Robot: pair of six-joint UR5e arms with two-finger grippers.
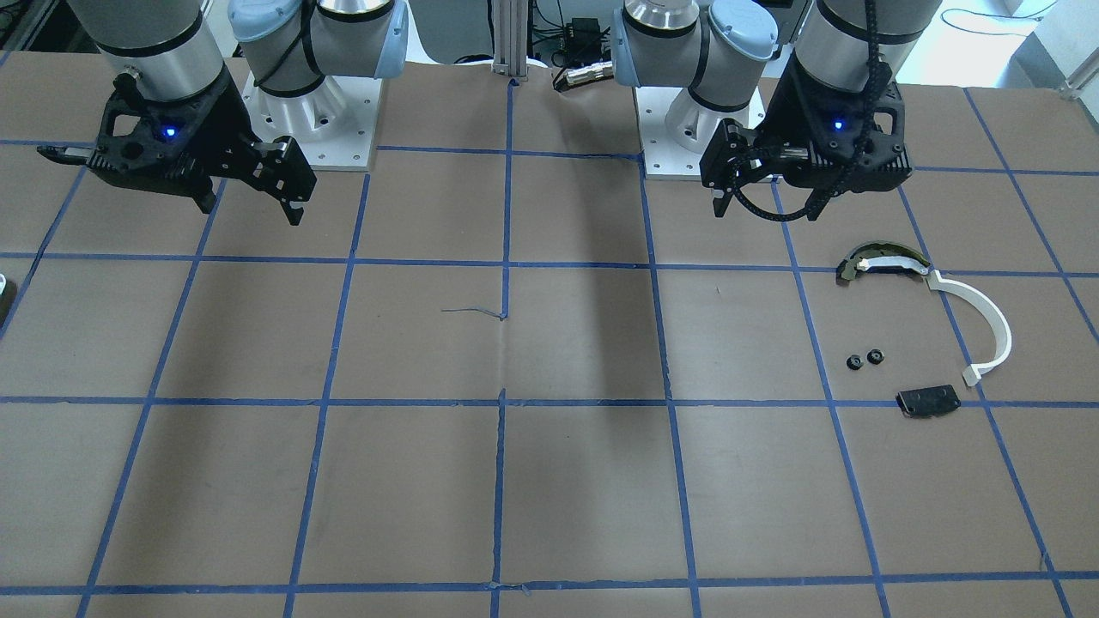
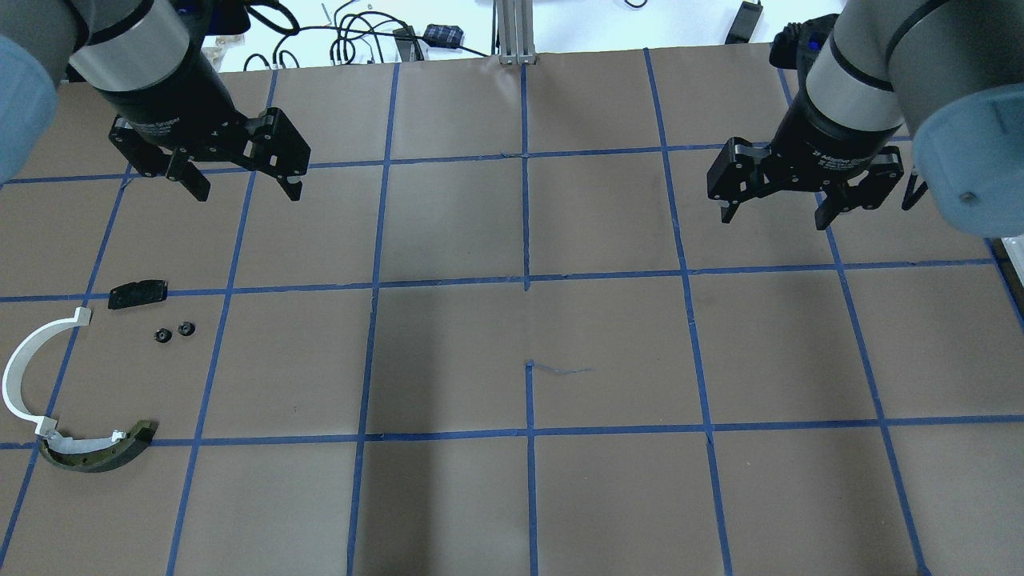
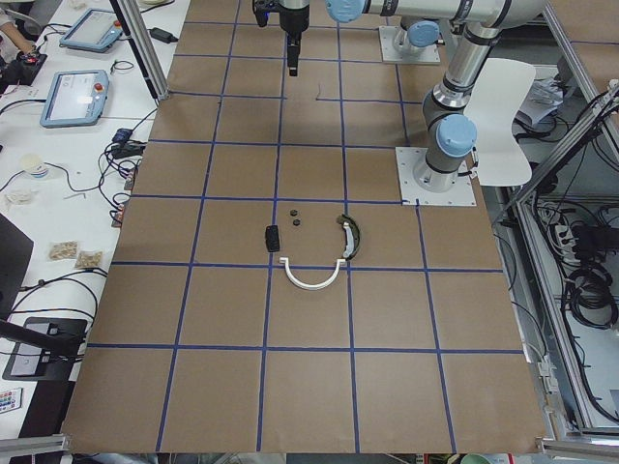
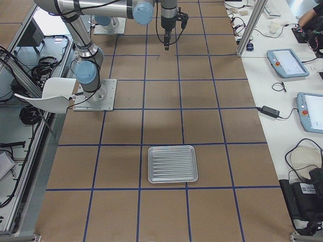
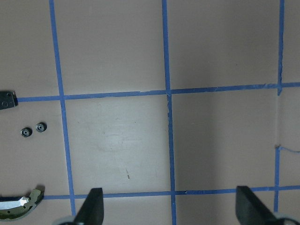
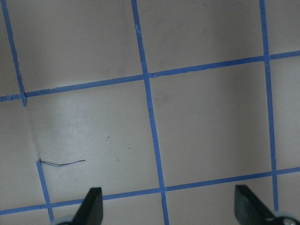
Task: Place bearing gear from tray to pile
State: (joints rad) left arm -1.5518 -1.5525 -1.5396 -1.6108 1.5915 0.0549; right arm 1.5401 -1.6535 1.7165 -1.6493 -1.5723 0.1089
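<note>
Near the pile [image 2: 163, 335], left end effector [image 2: 248, 194] hovers, spread.

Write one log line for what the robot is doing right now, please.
left gripper: open, empty | right gripper: open, empty | tray: looks empty | two small gears: on table near black plate
</note>
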